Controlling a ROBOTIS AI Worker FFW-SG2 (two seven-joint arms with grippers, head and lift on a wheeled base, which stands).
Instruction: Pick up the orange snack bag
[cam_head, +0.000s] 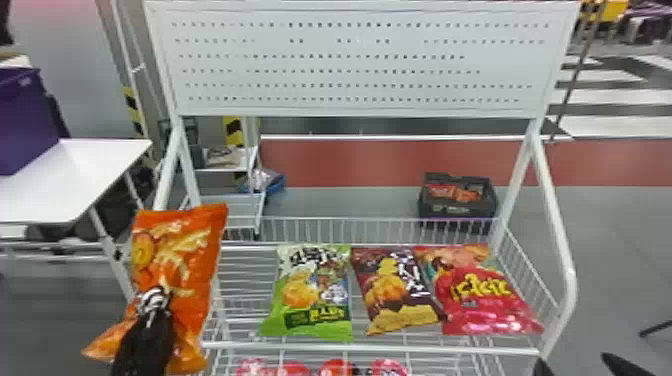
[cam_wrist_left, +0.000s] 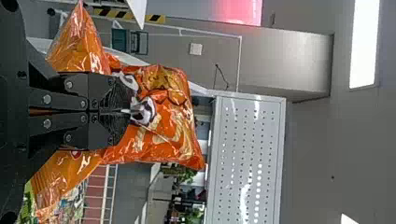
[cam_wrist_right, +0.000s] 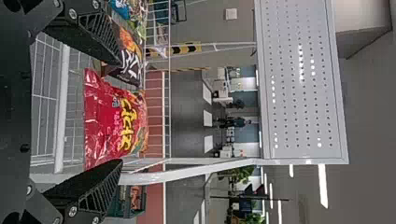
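Observation:
My left gripper (cam_head: 154, 300) is at the left of the head view, closed on the orange snack bag (cam_head: 172, 250), which hangs upright beside the rack's left end, above the shelf's front level. In the left wrist view the two fingers of the left gripper (cam_wrist_left: 122, 111) meet on the crumpled middle of the orange bag (cam_wrist_left: 170, 135), and its film bulges out on both sides. My right gripper (cam_head: 575, 367) is at the bottom right corner of the head view. The right wrist view has the right gripper (cam_wrist_right: 120, 112) open, its fingers wide apart with nothing held between them.
On the wire shelf (cam_head: 370, 346) lie a green bag (cam_head: 320, 295), a dark brown bag (cam_head: 397, 290) and a red bag (cam_head: 480, 295). A perforated panel (cam_head: 350, 65) rises behind. A white table (cam_head: 70, 175) stands at left, a black crate (cam_head: 457, 210) on the floor behind.

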